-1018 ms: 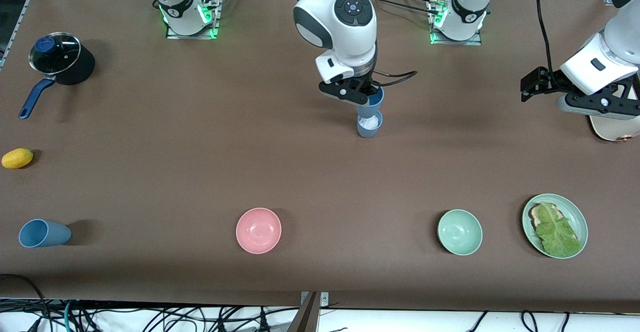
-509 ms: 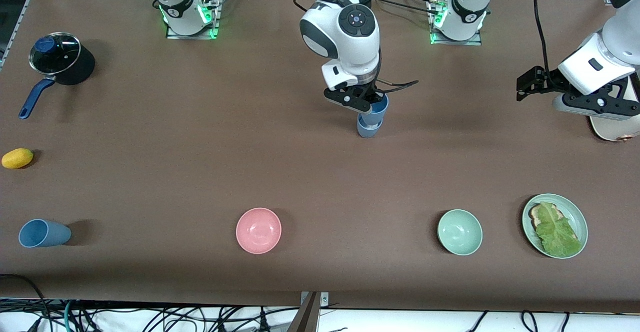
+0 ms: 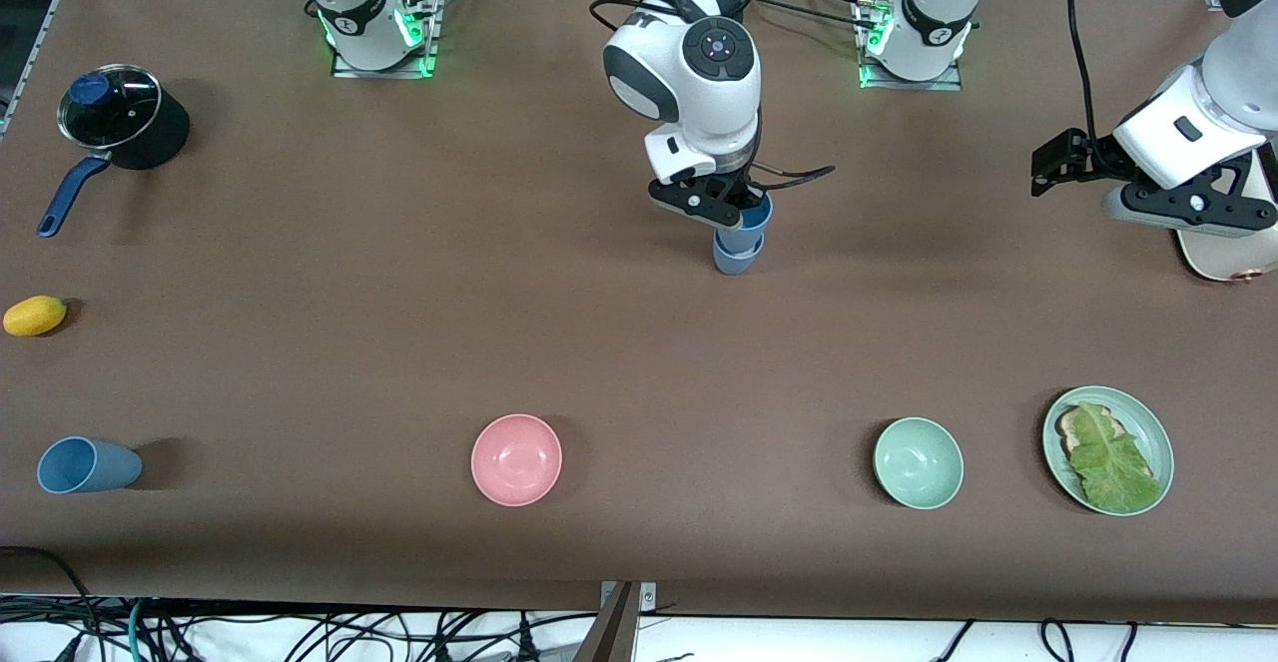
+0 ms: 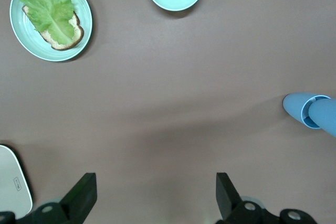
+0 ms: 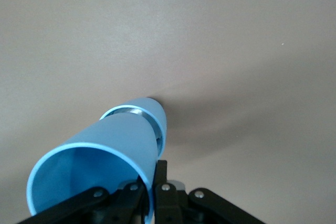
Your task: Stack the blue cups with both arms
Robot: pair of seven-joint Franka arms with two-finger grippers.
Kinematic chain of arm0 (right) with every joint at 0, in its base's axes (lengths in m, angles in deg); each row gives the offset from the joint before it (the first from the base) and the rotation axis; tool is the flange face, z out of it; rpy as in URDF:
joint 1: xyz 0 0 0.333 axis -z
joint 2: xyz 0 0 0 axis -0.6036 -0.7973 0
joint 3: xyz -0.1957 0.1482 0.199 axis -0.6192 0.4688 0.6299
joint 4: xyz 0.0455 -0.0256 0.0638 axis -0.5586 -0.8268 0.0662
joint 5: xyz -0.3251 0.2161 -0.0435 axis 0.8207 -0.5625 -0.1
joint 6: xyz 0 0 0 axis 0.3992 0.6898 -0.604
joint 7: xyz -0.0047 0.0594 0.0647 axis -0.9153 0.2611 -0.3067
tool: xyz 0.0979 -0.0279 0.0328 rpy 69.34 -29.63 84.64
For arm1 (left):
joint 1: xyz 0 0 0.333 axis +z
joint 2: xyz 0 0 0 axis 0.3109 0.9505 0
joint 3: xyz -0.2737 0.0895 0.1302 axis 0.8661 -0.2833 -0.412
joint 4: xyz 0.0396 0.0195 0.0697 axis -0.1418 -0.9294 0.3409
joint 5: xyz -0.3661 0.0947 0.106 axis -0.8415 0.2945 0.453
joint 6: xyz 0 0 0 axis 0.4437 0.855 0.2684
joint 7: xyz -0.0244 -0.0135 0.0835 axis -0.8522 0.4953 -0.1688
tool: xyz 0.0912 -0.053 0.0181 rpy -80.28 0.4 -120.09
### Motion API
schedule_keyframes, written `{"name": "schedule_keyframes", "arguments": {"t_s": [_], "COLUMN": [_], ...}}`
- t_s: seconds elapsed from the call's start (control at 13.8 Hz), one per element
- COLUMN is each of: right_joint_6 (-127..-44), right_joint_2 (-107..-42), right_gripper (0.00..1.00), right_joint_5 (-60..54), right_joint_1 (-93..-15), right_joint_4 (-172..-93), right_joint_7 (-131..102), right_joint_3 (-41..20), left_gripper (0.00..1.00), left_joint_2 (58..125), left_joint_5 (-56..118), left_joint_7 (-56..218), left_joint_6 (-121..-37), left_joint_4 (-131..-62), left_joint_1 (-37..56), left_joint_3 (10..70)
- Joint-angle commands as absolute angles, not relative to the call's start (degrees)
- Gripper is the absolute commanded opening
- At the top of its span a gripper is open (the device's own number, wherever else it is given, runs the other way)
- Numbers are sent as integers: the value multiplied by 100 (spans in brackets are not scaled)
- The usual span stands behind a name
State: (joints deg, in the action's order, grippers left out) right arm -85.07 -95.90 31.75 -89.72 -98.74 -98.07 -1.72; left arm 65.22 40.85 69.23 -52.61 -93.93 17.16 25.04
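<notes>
Blue cup (image 3: pixel 751 226), pinched by right fingers (image 5: pixel 157 174), has sunk deeper into slate-blue cup (image 3: pixel 737 260).

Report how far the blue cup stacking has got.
Done: the held cup is partly inside the standing cup. In hand: the right gripper grips its rim. Left: release it, then add the tipped cup. The left gripper waits open.

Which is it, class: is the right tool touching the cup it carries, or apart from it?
Touching. The right wrist view shows the right tool pinching the upper cup's rim, its base inside the lower cup.
</notes>
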Motion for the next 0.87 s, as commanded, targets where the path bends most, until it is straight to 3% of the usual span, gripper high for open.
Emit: {"name": "schedule_keyframes", "arguments": {"t_s": [0.0,0.15,0.51,0.8], "right_joint_6": [-8441,-8441,-8003,-7152], "right_joint_2": [-9684,-9675,-9377,-8833], "right_gripper": [32,58,99,100], "right_joint_5": [3286,3277,3268,3171], "right_joint_1": [-9030,-9022,-8698,-7539], "right_joint_4": [-9746,-9729,-9676,-9684], "right_joint_7": [-9938,-9929,-9397,-6975], "right_joint_3": [-208,-208,-453,-463], "left_gripper": [100,100,100,100], "left_joint_2": [6497,6497,6497,6497], "left_joint_5": [3991,4000,4009,4017], "left_joint_7": [6872,6872,6872,6881], "left_joint_6": [-5168,-5168,-5142,-5151], "left_joint_4": [-9351,-9351,-9343,-9325], "left_joint_1": [1706,1706,1706,1697], "left_joint_3": [2460,2452,2452,2452]}}
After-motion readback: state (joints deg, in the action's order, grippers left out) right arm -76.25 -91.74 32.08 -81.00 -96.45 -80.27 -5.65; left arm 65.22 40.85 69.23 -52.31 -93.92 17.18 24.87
